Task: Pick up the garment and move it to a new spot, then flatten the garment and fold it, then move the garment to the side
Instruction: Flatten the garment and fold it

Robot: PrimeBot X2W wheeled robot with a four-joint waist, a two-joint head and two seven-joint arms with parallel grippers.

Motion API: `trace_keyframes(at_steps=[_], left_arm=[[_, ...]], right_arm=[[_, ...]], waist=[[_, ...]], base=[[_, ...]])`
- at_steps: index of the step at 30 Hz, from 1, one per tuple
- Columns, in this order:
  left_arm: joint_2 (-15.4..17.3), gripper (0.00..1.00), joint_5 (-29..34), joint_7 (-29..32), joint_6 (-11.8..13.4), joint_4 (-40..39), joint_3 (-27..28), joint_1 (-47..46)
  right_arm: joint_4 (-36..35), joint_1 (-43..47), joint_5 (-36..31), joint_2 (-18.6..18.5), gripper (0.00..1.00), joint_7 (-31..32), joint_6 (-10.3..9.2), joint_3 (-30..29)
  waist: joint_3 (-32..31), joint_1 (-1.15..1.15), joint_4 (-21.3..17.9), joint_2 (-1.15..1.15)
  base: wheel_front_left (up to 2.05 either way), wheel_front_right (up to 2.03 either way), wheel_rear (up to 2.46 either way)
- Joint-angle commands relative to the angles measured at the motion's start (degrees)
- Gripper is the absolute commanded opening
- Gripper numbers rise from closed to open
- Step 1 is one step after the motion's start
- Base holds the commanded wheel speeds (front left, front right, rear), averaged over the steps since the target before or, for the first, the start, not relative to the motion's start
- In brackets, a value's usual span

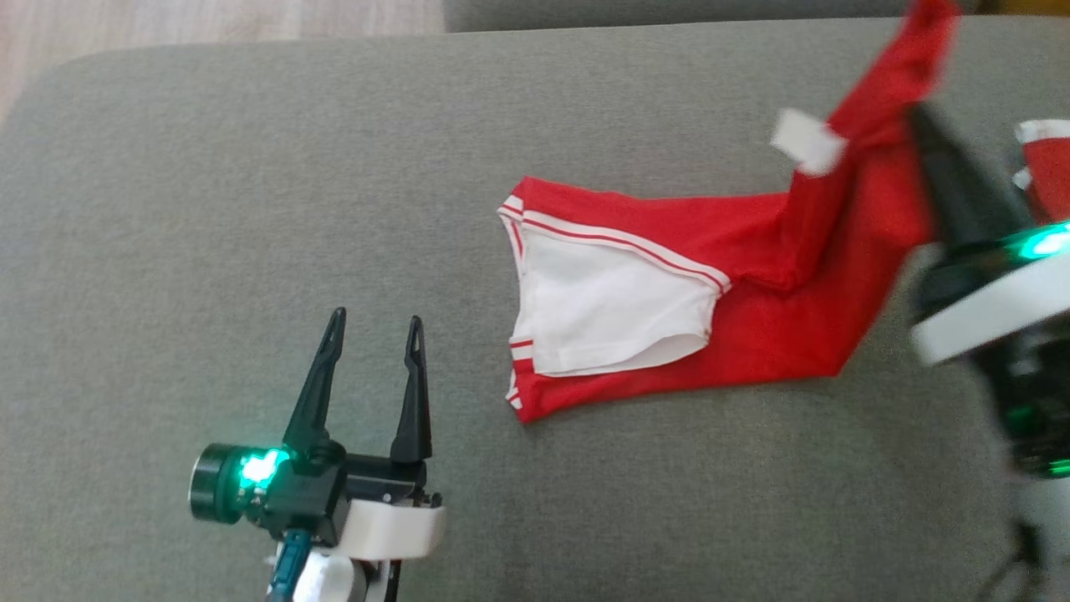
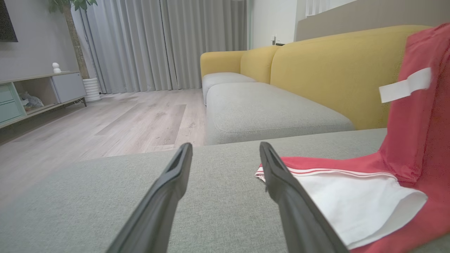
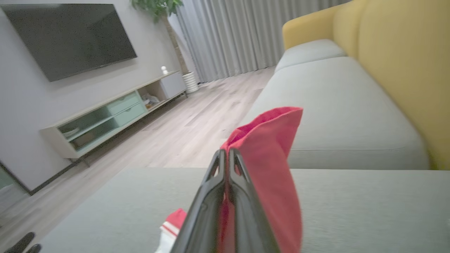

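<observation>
- Right claw (image 3: 227,153): clenched on a fold of the red garment (image 1: 752,318). The gripped fabric rises above the claw tips, and the rest slopes down from the claw onto the grey sofa cushion (image 1: 251,167).
- Left claw (image 1: 376,316): released, with its fingers spread and nothing between them. It hangs low over the cushion, and the garment's striped opening (image 1: 522,251) lies just beyond and to the right of its right finger.
- Handling, as a judgement: the garment is light, thin and limp. It drapes from a single grip and will bunch or slide rather than hold a shape.
- Recommended hold: take the striped hem nearest the left claw, so that two grips spread the cloth flat. Avoid pinching the white lining (image 1: 602,309) alone.
- Count: one garment in clear view, one white label (image 1: 807,140) near the right claw tips, and two claws.
- A red-and-white piece (image 1: 1045,159) shows beyond the right claw. It cannot be determined whether it belongs to the same garment.
</observation>
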Motion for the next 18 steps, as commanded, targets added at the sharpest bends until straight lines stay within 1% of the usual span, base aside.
trace_keyframes(at_steps=[1, 4, 7, 10, 14, 15, 16, 18], left_arm=[[-0.34, 1.0, 0.62, -0.29, -0.36, -1.37, 2.33, -0.87], [-1.01, 1.0, 1.07, -0.29, -1.1, -1.04, 2.7, -0.76], [-1.64, 1.0, 1.59, -0.29, -1.7, -0.85, 2.96, -0.76], [-2.2, 1.0, 2.0, -0.29, -2.24, -0.7, 3.27, -0.86], [-2.86, 1.0, 2.39, -0.29, -2.75, -0.67, 3.91, -0.94], [-3.03, 1.0, 2.5, -0.29, -2.9, -0.68, 4.03, -1.03], [-3.21, 1.0, 2.61, -0.29, -3.07, -0.67, 4.08, -1.12], [-3.57, 1.0, 2.81, -0.29, -3.43, -0.51, 4.05, -1.35]], right_arm=[[-2.75, -0.55, -0.79, 1.43, 0.0, 0.46, -0.05, 2.35], [-2.51, -0.74, -1.58, 6.39, 0.0, 1.07, -0.05, 7.28], [-0.08, -0.82, -2.64, 10.53, 0.0, 1.04, -0.05, 11.69], [3.72, -0.82, -3.23, 12.98, 0.0, 0.35, -0.05, 15.67], [10.53, -1.31, -3.76, 14.44, 0.0, -1.82, -0.05, 20.49], [12.2, -1.61, -3.66, 14.72, 0.85, -3.07, -0.05, 21.24], [13.73, -1.79, -3.05, 14.94, 1.0, -4.65, -0.05, 21.75], [15.9, -2.32, -1.05, 15.15, 1.0, -8.87, -0.05, 22.17]], waist=[[-0.05, 0.0, 0.64, 0.0], [0.1, 0.0, 1.69, 0.0], [0.38, 0.0, 2.88, 0.0], [0.78, 0.0, 4.15, 0.0], [1.52, 0.0, 5.23, 0.0], [1.71, 0.0, 5.43, 0.0], [1.88, 0.0, 5.7, 0.0], [2.05, 0.0, 6.28, 0.0]], base=[[0.0, 0.0, 0.0], [0.0, 0.0, 0.0], [0.0, 0.0, 0.0], [0.0, 0.0, 0.0], [0.0, 0.0, 0.0], [0.0, 0.0, 0.0], [0.0, 0.0, 0.0], [0.0, 0.0, 0.0]])
